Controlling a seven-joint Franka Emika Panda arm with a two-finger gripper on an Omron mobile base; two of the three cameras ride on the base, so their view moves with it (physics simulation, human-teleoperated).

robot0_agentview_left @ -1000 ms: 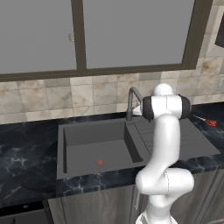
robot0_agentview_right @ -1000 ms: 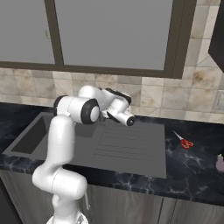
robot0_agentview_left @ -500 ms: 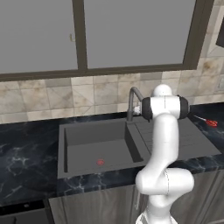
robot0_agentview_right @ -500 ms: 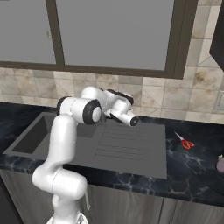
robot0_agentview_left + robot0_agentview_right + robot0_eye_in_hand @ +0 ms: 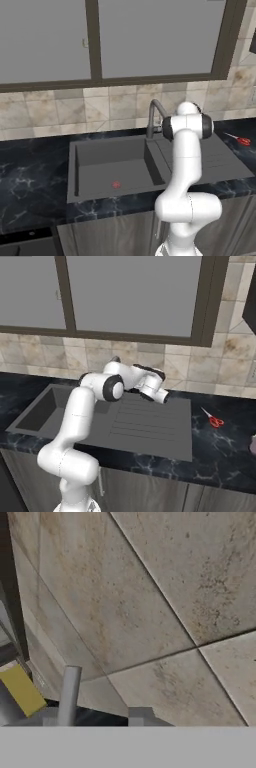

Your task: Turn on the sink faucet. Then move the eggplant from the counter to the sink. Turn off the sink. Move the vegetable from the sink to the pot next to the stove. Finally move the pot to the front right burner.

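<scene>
- the sink faucet (image 5: pixel 152 116) is a slim dark gooseneck that rises at the back edge of the sink (image 5: pixel 115 167), at the 12 o'clock side of the seam between basin and drainboard; in the left base view its spout bends over toward 3 o'clock.
- in the hand view a pale grey rod (image 5: pixel 69 694) stands upright at about 7 o'clock, close against the tiled wall (image 5: pixel 150 607); whether it is the faucet's lever i cannot tell.
- the hand (image 5: pixel 161 395) sits just beside the faucet at the back of the drainboard (image 5: pixel 145 423); in the right base view it points toward 9 o'clock.
- one finger tip (image 5: pixel 141 716) shows at 6 o'clock in the hand view; whether the hand is spread or pinching anything i cannot tell.
- the sink basin is dark grey, with a small red drain (image 5: pixel 116 184) on its floor, and the ribbed drainboard lies at its 3 o'clock side.
- the table (image 5: pixel 30 175) is black with white veins and runs around the sink.
- red-handled scissors (image 5: pixel 214 419) lie on the table at the 3 o'clock side of the drainboard, well apart from the hand.
- a pale purple shape (image 5: pixel 252 444) shows at the 3 o'clock edge of the right base view, cut off by the frame.
</scene>
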